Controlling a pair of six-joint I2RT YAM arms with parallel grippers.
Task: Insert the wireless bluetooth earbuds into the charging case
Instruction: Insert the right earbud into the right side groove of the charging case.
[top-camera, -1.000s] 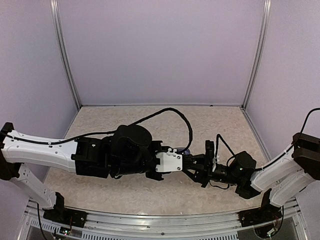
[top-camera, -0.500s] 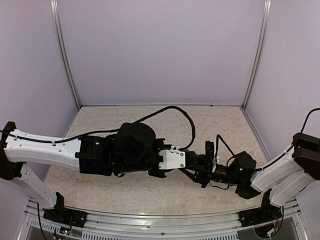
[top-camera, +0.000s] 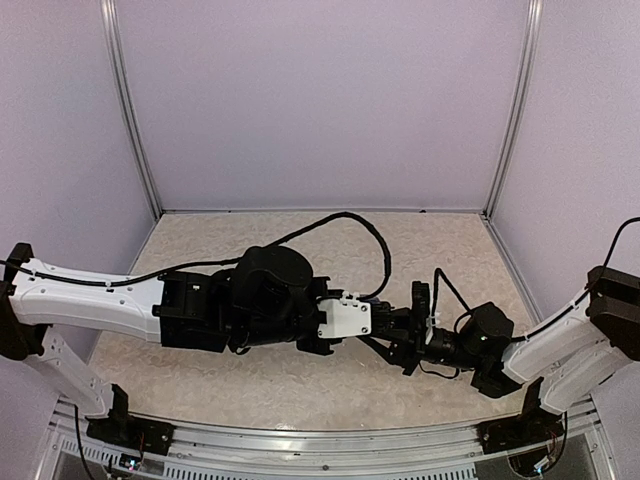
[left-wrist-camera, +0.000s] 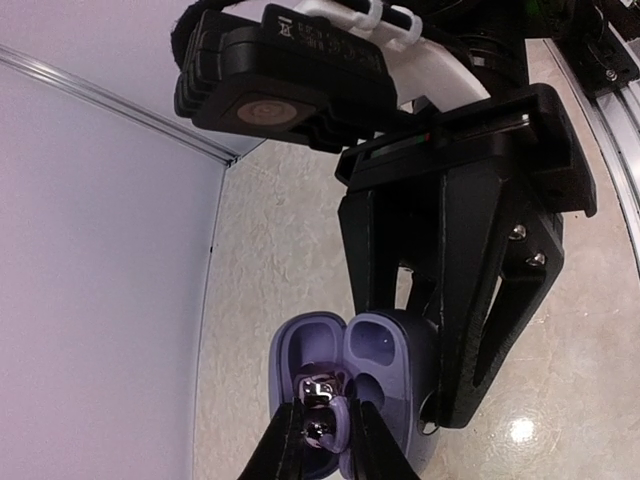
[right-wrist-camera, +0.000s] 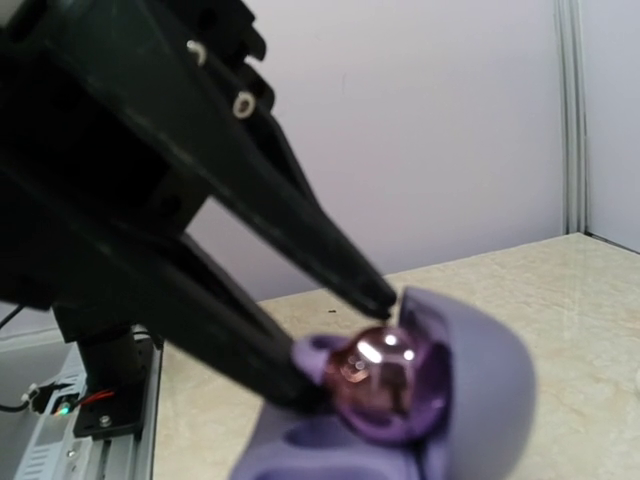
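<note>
Closes the left jaws around a shiny dark purple earbud (left-wrist-camera: 322, 425), pressed against the inside of the open purple case (left-wrist-camera: 385, 350). Clamps that case from its sides in the right jaws, over the beige counter (left-wrist-camera: 280, 260).

The left arm (top-camera: 100, 300) has been moved a little to the right. The left gripper (left-wrist-camera: 322, 447) has been brought closer to the right gripper (left-wrist-camera: 425, 375). The purple case (left-wrist-camera: 380, 345), seen between them from above before, is now mostly covered.
</note>
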